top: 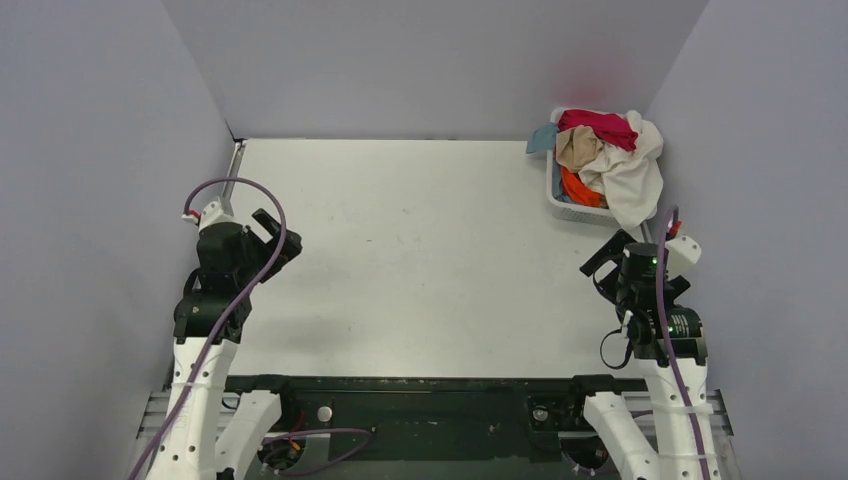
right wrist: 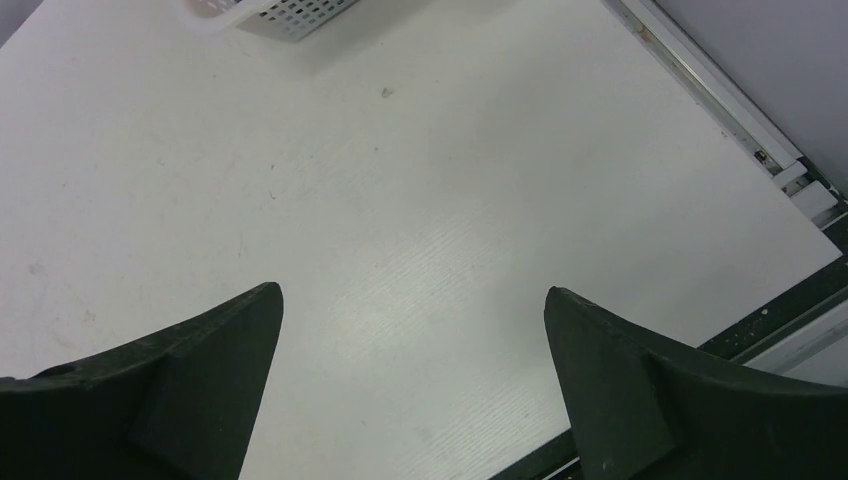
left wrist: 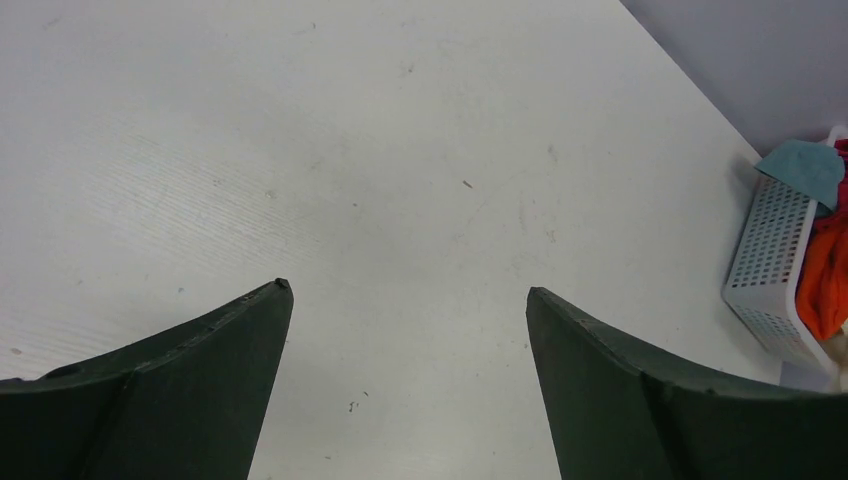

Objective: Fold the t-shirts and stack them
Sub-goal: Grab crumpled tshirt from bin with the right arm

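Two dark fingers (right wrist: 180,390) rise from the bottom edge, spread wide with nothing between them, above a scuffed white counter (right wrist: 400,220). A white perforated basket (right wrist: 290,12) peeks in at the top. A metal rail (right wrist: 720,90) borders the counter's right side.

The left arm (top: 205,330) rises from its base, elbow bent, with the left gripper (top: 280,236) angled inward and forward, jaws spread wide and empty. The right arm (top: 668,340) mirrors this pose; the right gripper (top: 604,266) is angled inward, jaws equally wide and empty.
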Available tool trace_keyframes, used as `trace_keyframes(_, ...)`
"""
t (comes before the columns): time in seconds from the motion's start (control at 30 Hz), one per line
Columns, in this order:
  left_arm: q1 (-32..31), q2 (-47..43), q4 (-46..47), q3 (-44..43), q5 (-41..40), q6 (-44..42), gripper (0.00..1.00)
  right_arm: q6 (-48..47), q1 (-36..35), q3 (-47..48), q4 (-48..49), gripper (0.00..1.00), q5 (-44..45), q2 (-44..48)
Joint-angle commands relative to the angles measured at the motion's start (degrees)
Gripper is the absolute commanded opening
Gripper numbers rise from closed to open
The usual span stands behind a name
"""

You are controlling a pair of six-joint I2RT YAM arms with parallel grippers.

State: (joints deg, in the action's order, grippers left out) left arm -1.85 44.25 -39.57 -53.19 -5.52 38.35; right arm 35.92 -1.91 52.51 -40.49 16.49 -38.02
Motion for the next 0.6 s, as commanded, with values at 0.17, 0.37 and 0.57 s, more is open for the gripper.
trace_keyframes(0.17, 1.4, -0.4, 6.6, 0.8, 4.7, 2.7, 0.98, -6.1, -0.1, 9.6, 3.6, 1.00, 3.2, -10.4)
trace_keyframes(0.37, 1.6, 0.4, 12.9, 1.2, -0.4, 5.6, 0.98, -7.2, 1.6, 21.7, 5.1, 1.00, 9.9, -26.0)
trace_keyframes(0.57, 1.6, 1.2, 19.5, 4.4, -0.7, 5.4, 0.98, -10.7, 5.3, 39.7, 6.9, 0.97, 9.9, -44.9)
